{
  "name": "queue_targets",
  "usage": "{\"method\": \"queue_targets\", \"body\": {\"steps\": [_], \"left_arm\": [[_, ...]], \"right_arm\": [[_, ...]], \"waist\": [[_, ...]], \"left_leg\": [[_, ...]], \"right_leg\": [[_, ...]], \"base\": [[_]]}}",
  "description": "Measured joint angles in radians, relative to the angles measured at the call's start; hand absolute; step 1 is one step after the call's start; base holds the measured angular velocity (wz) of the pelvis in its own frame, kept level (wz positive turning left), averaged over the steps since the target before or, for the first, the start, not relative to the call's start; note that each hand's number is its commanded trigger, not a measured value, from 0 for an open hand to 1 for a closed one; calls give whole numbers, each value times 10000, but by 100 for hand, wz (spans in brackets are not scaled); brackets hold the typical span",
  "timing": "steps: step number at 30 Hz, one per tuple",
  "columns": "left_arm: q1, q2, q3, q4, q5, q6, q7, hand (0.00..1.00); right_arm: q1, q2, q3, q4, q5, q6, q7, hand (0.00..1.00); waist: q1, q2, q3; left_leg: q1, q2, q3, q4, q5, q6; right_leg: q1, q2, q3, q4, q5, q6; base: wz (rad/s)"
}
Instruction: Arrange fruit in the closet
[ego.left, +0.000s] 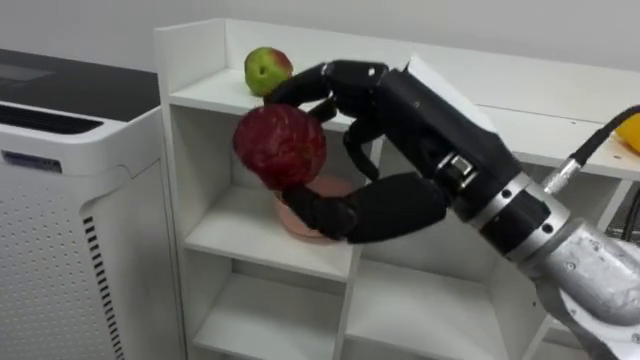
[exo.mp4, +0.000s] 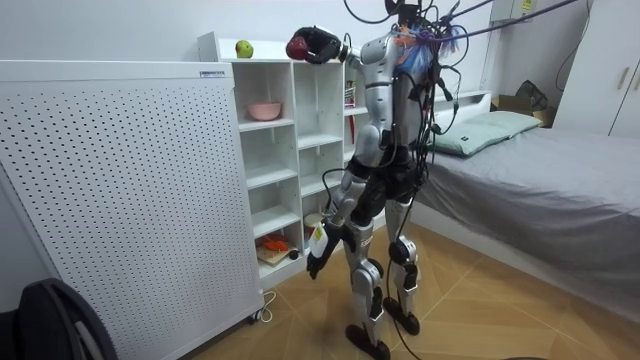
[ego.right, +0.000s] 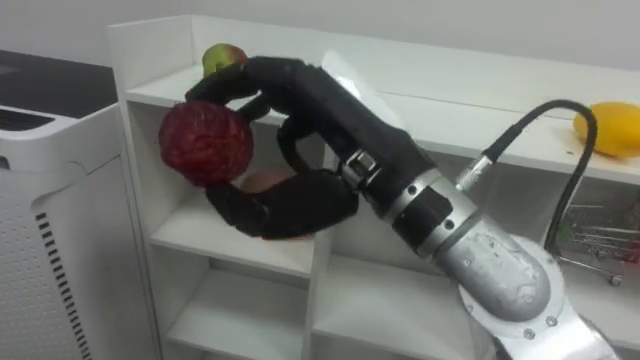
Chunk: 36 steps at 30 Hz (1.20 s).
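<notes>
My right hand (ego.left: 420, 125) is raised in front of the white closet (ego.left: 250, 245) and is shut on a dark red round fruit (ego.left: 280, 145), with fingers over its top and the thumb under it. The fruit hangs just before the top board's front edge. A green-and-red apple (ego.left: 267, 70) rests on the top board, behind the fruit to the left. A yellow fruit (ego.left: 630, 132) lies on the same board at the far right. Below the held fruit, a pink bowl (exo.mp4: 264, 110) sits on the upper shelf. My left hand (exo.mp4: 316, 262) hangs down by my side.
A tall white perforated appliance (ego.left: 60, 200) stands right against the closet's left side. Orange items (exo.mp4: 275, 244) lie on a low shelf. I stand upright close to the closet, with a bed (exo.mp4: 540, 170) behind me on the room view's right.
</notes>
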Motion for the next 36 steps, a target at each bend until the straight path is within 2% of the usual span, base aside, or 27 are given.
{"method": "queue_targets", "body": {"steps": [2, 6, 8, 10, 12, 14, 15, 17, 19, 21, 23, 26, 30, 32, 36], "left_arm": [[-57, 3, -224, 102, -22, -81, 78, 0], [-56, -2, -419, 144, -102, -218, 139, 0], [-166, 17, -414, 534, -338, -279, 180, 0], [-264, 17, -426, 565, -461, -272, 194, 0], [-383, 2, -587, 620, -480, -278, 227, 0], [-747, -58, -846, 1044, -620, -459, 240, 0], [-855, -72, -879, 1154, -722, -503, 242, 0], [-1089, -65, -1001, 1509, -976, -721, 281, 0], [-1099, -43, -1007, 1665, -1264, -787, 301, 0], [-1118, 17, -1068, 1868, -1610, -790, 302, 0], [-1204, 41, -1339, 2145, -1894, -812, 362, 0], [-1292, 27, -1498, 2052, -2323, -813, 408, 0], [-1357, 48, -1731, 1782, -2875, -863, 435, 0], [-1366, 49, -1929, 1803, -3103, -874, 451, 0], [-1255, 17, -2204, 1805, -3534, -829, 451, 0]], "right_arm": [[452, 220, 170, -57, -475, 4, 9, 100], [575, 247, 439, -27, -1005, -27, 22, 100], [830, 290, 509, 353, -1455, -262, -10, 100], [1043, 401, 541, 813, -2199, -325, -118, 100], [1122, 581, 565, 1536, -2972, -317, -178, 100], [1156, 814, 532, 2852, -3770, -402, -508, 100], [1159, 862, 500, 3170, -3937, -410, -610, 100], [1177, 1015, 378, 4013, -4370, -407, -958, 100], [1178, 1088, 334, 4287, -4555, -447, -1175, 100], [1174, 1251, 287, 4642, -4837, -586, -1488, 100], [1172, 1369, 273, 5101, -5122, -825, -1833, 100], [1178, 1430, 273, 5950, -5233, -1014, -2181, 100], [1173, 1490, 273, 6436, -5199, -1050, -2352, 100], [1174, 1513, 297, 6702, -5233, -1358, -2570, 100], [1174, 1513, 292, 7101, -5502, -1433, -2814, 100]], "waist": [[19, -51, 11], [14, -35, 32], [32, -47, 42], [20, -71, 47], [29, -49, 131], [26, 48, 218], [22, 37, 226], [83, 125, 307], [80, 150, 344], [100, 154, 371], [146, 201, 459], [309, 293, 534], [608, 291, 532], [735, 310, 543], [866, 406, 565]], "left_leg": [[-103, -6, -5, 23, 0, 2], [-215, 8, 137, 33, 11, 21], [-284, -1, 63, 40, 8, 29], [-583, 7, -17, 244, 6, 33], [-927, 6, -54, 454, 9, 43], [-1640, 53, -62, 1090, -45, 109], [-1853, 74, -61, 1275, -72, 127], [-2713, 65, -14, 1969, -242, 187], [-3269, 2, 29, 2423, -330, 229], [-3728, 4, 58, 2894, -493, 249], [-4391, -2, 56, 3741, -727, 269], [-5275, 31, -71, 4893, -1023, 254], [-6288, -3, -51, 5828, -1173, 231], [-6858, -4, -78, 6308, -1214, 183], [-7503, 17, -146, 6946, -1361, 72]], "right_leg": [[-107, -13, -7, 32, 1, -1], [-322, -33, -1, 157, 4, -5], [-347, -47, -37, 158, 4, -5], [-608, -66, -27, 258, 2, -6], [-966, -85, -21, 511, 0, -9], [-1618, -205, -78, 1076, -54, -44], [-1813, -259, -136, 1288, -108, -45], [-2766, -409, -133, 2175, -417, -60], [-3413, -564, -149, 2843, -652, -101], [-3891, -666, -142, 3424, -864, -153], [-4537, -818, -139, 4278, -1200, -220], [-5329, -977, -115, 5301, -1564, -301], [-6451, -1166, 7, 6458, -1922, -400], [-7013, -1255, -13, 7020, -2066, -498], [-7611, -1305, -36, 7681, -2324, -588]], "base": [[0], [-7], [6], [11], [7], [13], [17], [4], [-7], [-5], [0], [9], [1], [2], [6]]}}
